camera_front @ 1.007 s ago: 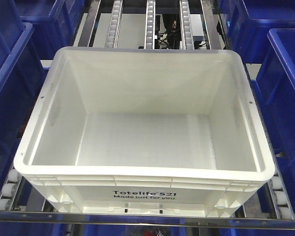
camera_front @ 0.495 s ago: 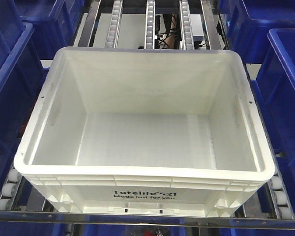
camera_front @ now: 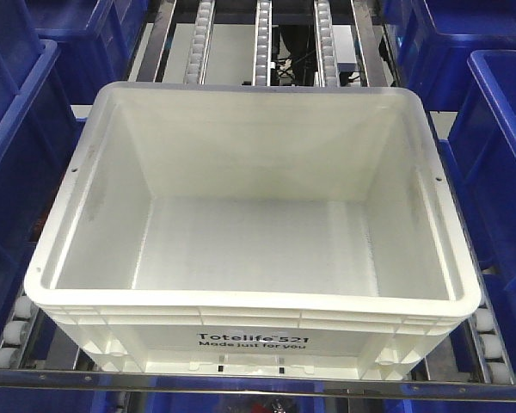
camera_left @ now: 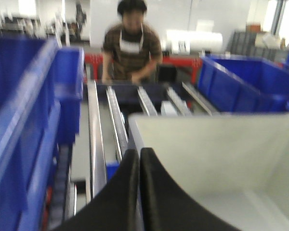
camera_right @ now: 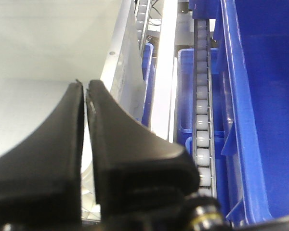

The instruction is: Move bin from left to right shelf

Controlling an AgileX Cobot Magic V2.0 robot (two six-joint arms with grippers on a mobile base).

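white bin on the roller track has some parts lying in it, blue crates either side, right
Not quite: the white bin is empty, its bare floor showing in the exterior front-facing view. It does sit on the roller track with blue crates either side.

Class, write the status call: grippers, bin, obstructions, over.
Left gripper shut, right gripper shut. White bin empty, on roller rails. Blue crates close both sides; person beyond rails.

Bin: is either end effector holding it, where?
Neither is holding it. The left end effector and right end effector line up with side walls of the bin, yet the front view shows neither.
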